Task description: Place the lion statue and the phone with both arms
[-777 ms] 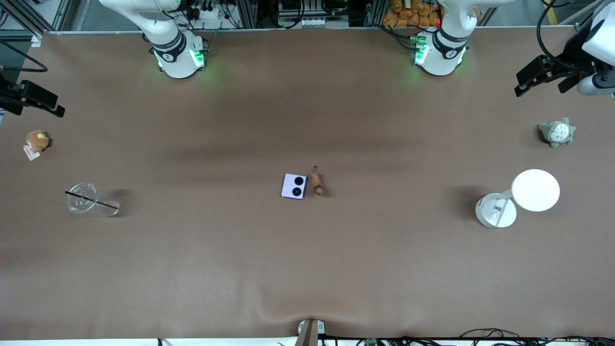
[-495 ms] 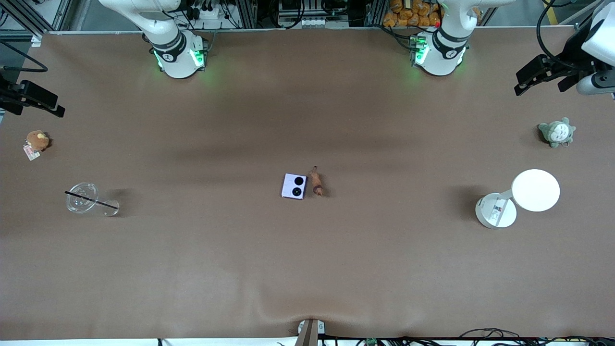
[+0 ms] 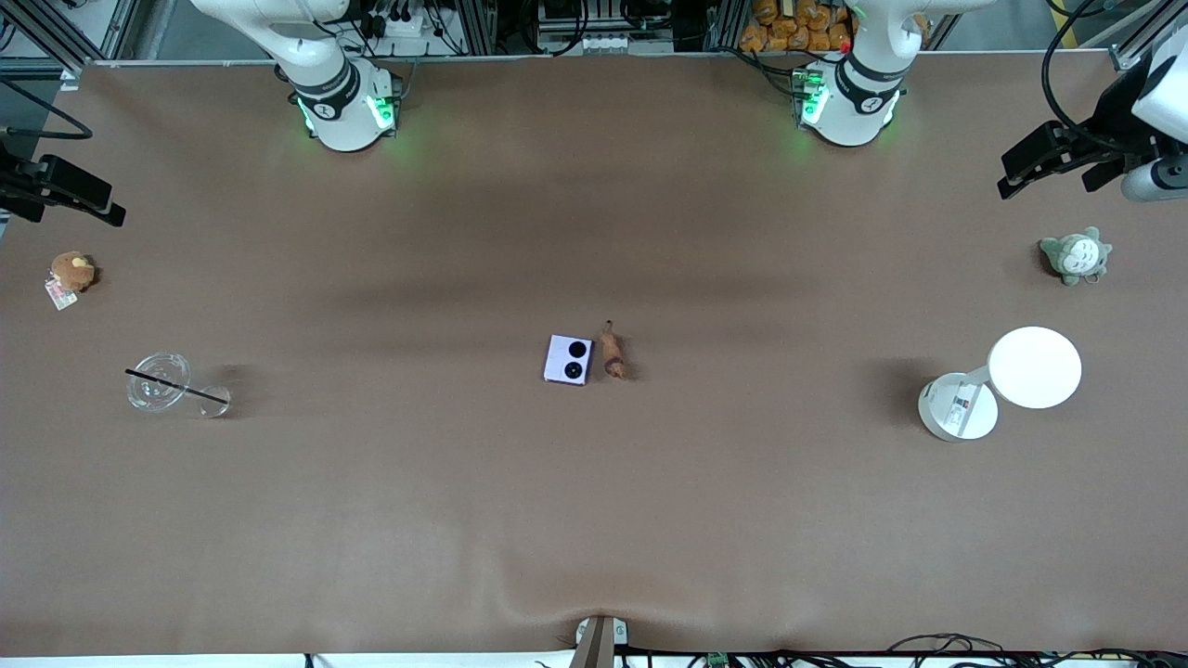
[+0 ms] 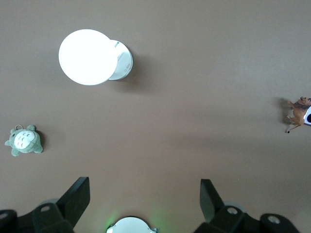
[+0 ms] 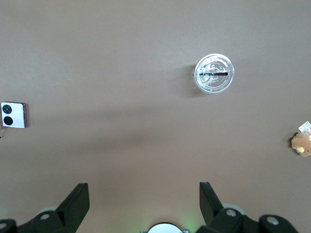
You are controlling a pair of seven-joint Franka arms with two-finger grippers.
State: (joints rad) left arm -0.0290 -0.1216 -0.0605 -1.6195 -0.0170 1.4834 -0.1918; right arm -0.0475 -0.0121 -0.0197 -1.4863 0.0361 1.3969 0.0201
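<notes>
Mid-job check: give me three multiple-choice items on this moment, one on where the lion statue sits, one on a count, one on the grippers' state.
1. The lion statue lies
A. beside the phone
B. on the phone
C. in the clear cup

2. Black camera circles showing on the phone:
A. one
B. two
C. four

3. The left gripper and the right gripper are
A. both shut on things
B. both open and empty
C. one open, one shut

Answers:
1 A, they lie side by side at mid-table.
2 B, two dark rounds show on its pale face.
3 B, each wrist view shows spread fingers over bare table.
</notes>
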